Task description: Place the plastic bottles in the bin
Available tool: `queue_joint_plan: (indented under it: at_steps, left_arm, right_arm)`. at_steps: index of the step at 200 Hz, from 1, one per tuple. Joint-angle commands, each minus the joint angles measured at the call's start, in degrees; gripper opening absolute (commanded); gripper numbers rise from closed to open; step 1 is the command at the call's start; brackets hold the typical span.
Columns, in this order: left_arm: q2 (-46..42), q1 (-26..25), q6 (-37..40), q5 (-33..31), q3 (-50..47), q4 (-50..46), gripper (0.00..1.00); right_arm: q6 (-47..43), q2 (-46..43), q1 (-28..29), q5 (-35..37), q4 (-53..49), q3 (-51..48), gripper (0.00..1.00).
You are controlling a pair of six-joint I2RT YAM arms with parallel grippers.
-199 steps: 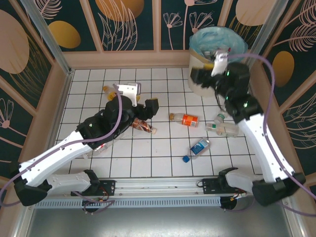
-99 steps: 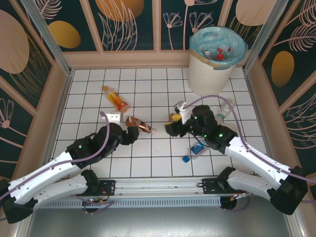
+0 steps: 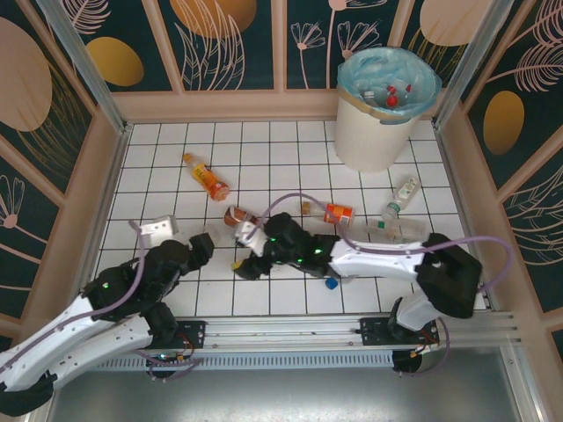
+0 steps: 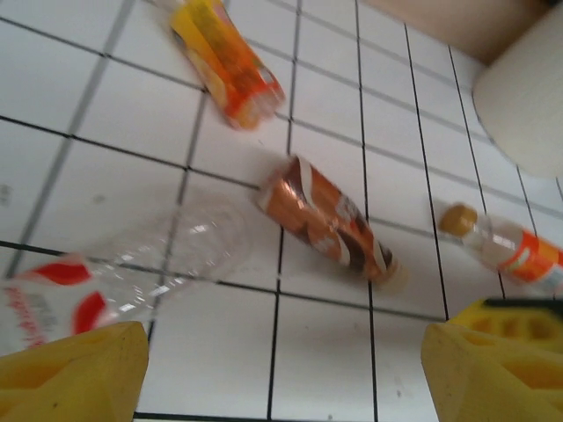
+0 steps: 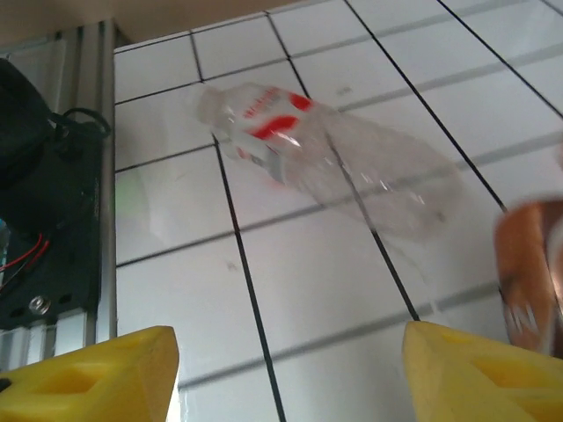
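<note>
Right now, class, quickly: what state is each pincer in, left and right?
Left pincer: open, holding nothing.
Right pincer: open, holding nothing.

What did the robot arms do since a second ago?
The right gripper swung from over the bin down and across to the near left, now open near the clear red-labelled bottle. The left gripper pulled back toward its base, open and empty. The brown bottle, orange-labelled bottle and bin stayed put.

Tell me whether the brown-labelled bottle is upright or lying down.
Lying down. The brown-labelled bottle rests on its side on the white tiles.
</note>
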Motion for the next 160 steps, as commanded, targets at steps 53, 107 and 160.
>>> queue_joint_plan:
  at_steps: [53,107,160]
  left_arm:
    - [-2.1,-0.3,-5.1,-17.1,14.3,-16.2,0.81]
    - [-1.1,-0.3,-3.5,-17.2,15.7,-16.4,0.81]
    - [-0.9,-0.3,-2.4,-16.7,15.8,-15.1,0.81]
  right_arm:
    - [-24.3,25.0,4.4,-3.0,-11.9,31.0,0.80]
    - [-32.7,39.6,4.7,-3.1,-20.3,47.0,0.82]
    - [-36.7,50.7,4.6,2.7,-30.4,59.4,0.83]
